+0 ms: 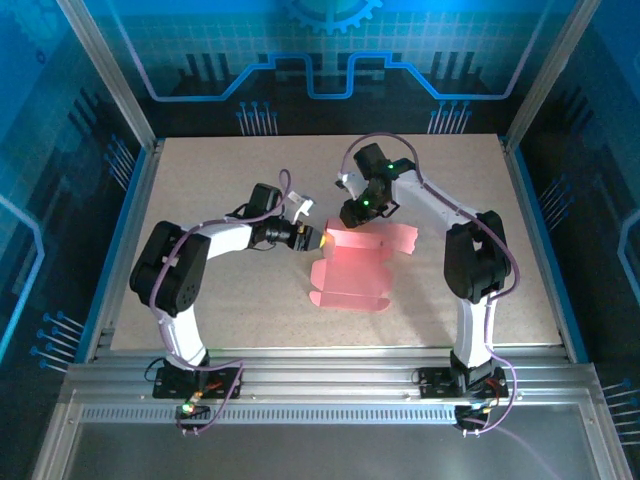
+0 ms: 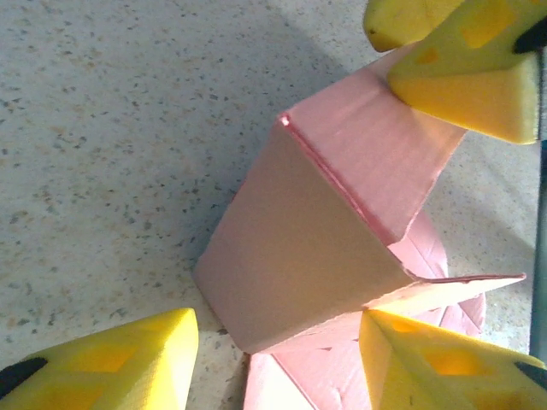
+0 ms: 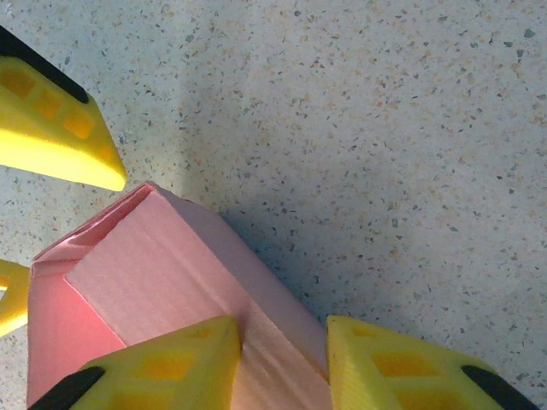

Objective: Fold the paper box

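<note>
Paper box (image 1: 352, 268) sits mid-surface (image 1: 220, 180), slightly toward 3 o'clock from centre, part-folded. The far panels are raised into a sleeve shape. The rest lies flat, running out toward 6 o'clock.

Left pincer (image 1: 318, 238) comes in from 9 o'clock and sits at the box's 10 o'clock corner. Left wrist view: the pincer (image 2: 280, 329) is spread, with one finger (image 2: 120, 359) at 7 o'clock and the other at 5 o'clock. The raised box (image 2: 299, 256) stands between them. The 5 o'clock finger touches the lower flap edge. The 7 o'clock finger is just beside the box corner with a sliver of surface showing, so it straddles the box and is not clamped.

Right pincer (image 1: 352, 218) is at the box's 12 o'clock edge, arm reaching in from 3 o'clock. Right wrist view: the pincer (image 3: 284, 329) is part open around the box's edge. A pink panel ridge runs straight between the two pads at 6 o'clock, not yet clamped. The left pincer's fingers (image 3: 60, 128) show at 10 and 8 o'clock, just beside the box's open end.

In the left wrist view, the right pincer's fingers (image 2: 461, 77) sit at 1 o'clock, on the top panel's far edge.

The box's top fold seam is slightly open, with the inner layer visible along it.
</note>
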Tool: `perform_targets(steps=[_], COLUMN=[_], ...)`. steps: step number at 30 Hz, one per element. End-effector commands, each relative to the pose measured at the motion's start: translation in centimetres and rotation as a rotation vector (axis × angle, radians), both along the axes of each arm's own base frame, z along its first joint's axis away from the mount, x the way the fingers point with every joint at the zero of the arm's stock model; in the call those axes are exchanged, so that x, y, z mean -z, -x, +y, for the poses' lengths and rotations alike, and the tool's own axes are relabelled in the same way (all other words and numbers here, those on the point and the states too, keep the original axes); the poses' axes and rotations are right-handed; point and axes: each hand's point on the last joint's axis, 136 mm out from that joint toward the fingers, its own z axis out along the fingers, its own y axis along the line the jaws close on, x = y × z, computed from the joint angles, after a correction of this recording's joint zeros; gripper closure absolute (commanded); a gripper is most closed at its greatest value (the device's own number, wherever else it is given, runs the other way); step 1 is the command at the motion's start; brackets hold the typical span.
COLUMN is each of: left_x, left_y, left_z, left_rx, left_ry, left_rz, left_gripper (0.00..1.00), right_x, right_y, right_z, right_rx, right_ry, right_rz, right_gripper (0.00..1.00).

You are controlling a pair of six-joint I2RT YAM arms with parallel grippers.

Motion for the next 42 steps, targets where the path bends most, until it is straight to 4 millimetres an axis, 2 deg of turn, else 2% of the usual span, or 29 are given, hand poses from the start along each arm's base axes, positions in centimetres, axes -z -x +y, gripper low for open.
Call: perform_targets(steps=[1, 3, 7, 11, 15, 22, 30, 35, 42], left_x=[-0.9, -0.9, -0.6, 0.2, 0.9, 1.1, 2.0, 2.1, 2.2], left_y=[0.7, 0.7, 0.7, 0.7, 0.8, 1.0, 1.7, 1.6, 1.5], left_z=[-1.1, -1.3, -1.7, -2.0, -2.4, -3.2, -2.7, -2.8, -2.8], left_rx=[0.048, 0.034, 0.008, -0.037, -0.091, -0.144, -0.117, -0.111, -0.11], left_ry=[0.086, 0.1, 0.121, 0.102, 0.058, 0.008, -0.068, -0.076, -0.078], left_rz=[-0.002, 0.002, -0.005, -0.031, -0.086, -0.181, -0.211, -0.211, -0.216], left_gripper=[0.5, 0.56, 0.6, 0.7, 0.71, 0.7, 0.53, 0.53, 0.53], right_x=[3.6, 3.7, 3.7, 3.6, 3.6, 3.8, 3.7, 3.1, 1.4], right_y=[3.1, 3.1, 3.0, 3.1, 3.1, 3.3, 3.2, 2.8, 2.5], right_z=[-1.2, -1.1, -1.0, -1.0, -0.9, -0.7, -0.7, -0.5, -0.1], right_rx=[-0.017, -0.018, -0.018, -0.018, -0.019, -0.02, -0.008, -0.008, -0.023], right_ry=[0.101, 0.099, 0.097, 0.096, 0.09, 0.083, 0.076, 0.058, -0.022], right_rz=[0.145, 0.146, 0.147, 0.148, 0.15, 0.154, 0.159, 0.173, 0.174], right_gripper=[0.66, 0.66, 0.66, 0.66, 0.66, 0.66, 0.64, 0.58, 0.57])
